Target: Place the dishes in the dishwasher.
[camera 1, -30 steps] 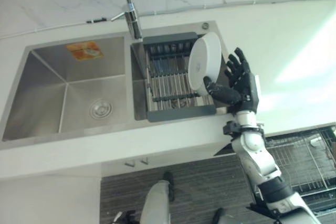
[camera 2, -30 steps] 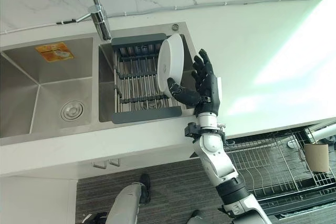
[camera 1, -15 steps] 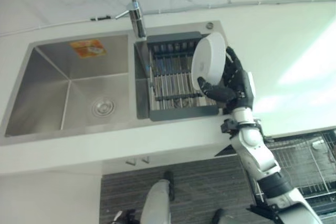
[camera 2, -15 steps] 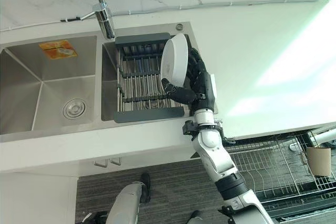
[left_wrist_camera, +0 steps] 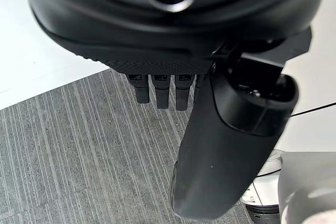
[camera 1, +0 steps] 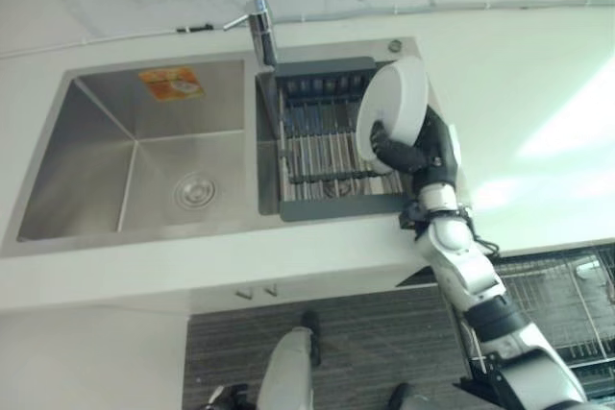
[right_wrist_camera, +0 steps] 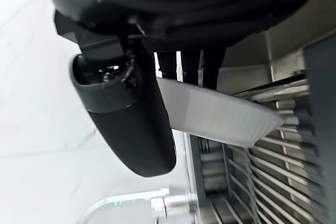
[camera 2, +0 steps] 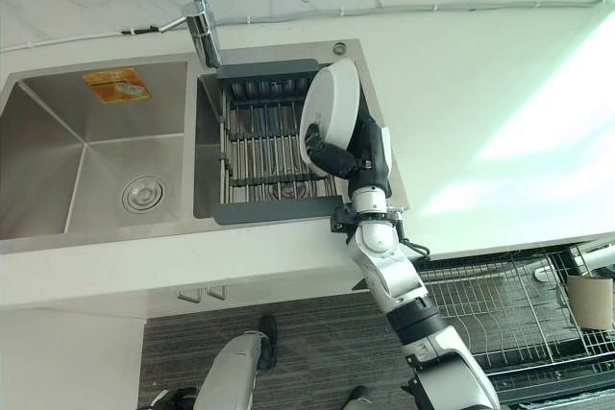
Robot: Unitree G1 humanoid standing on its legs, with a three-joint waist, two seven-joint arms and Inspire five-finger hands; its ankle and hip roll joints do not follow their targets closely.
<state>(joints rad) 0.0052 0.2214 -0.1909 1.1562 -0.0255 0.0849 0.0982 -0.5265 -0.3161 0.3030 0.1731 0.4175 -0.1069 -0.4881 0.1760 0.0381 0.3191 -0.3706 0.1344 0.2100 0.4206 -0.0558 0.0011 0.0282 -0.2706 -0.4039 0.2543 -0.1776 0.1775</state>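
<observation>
Left eye view: white worktop (camera 1: pixel 538 74) carries a double stainless sink (camera 1: pixel 144 141). The left basin holds a round drain (camera 1: pixel 195 191) and an orange sticker (camera 1: pixel 170 82) on its far wall. The right basin holds a dark-framed drying rack (camera 1: pixel 327 151) with metal bars. A faucet (camera 1: pixel 259 16) stands behind the divider between the basins. A white bowl (camera 1: pixel 389 112) stands on edge at the right end of the rack, tilted, its underside facing up and left. The right hand (camera 1: pixel 423 146) grips it: the thumb crosses the bowl's near face, the fingers lie behind it. At lower right, below the worktop edge, a wire dishwasher basket (camera 1: pixel 557 300) stands pulled out above a grey striped floor (camera 1: pixel 365 343).

Right eye view: same layout. The bowl (camera 2: pixel 332 112) is clamped between thumb and fingers of the right hand (camera 2: pixel 360 156), above the right end of the rack (camera 2: pixel 274 156). A brown cup (camera 2: pixel 588 300) stands in the wire basket (camera 2: pixel 490 309) at the far right.

Left wrist view: the left hand (left_wrist_camera: pixel 173 40) hangs over the striped floor (left_wrist_camera: pixel 79 150). Its fingers (left_wrist_camera: pixel 160 92) are extended and relaxed, holding nothing.

Right wrist view: the right hand (right_wrist_camera: pixel 131 108) is closed on the bowl (right_wrist_camera: pixel 215 114); the thumb presses one face, the fingers (right_wrist_camera: pixel 186 66) bear on the other. The rack bars (right_wrist_camera: pixel 283 166) lie just beyond the bowl.
</observation>
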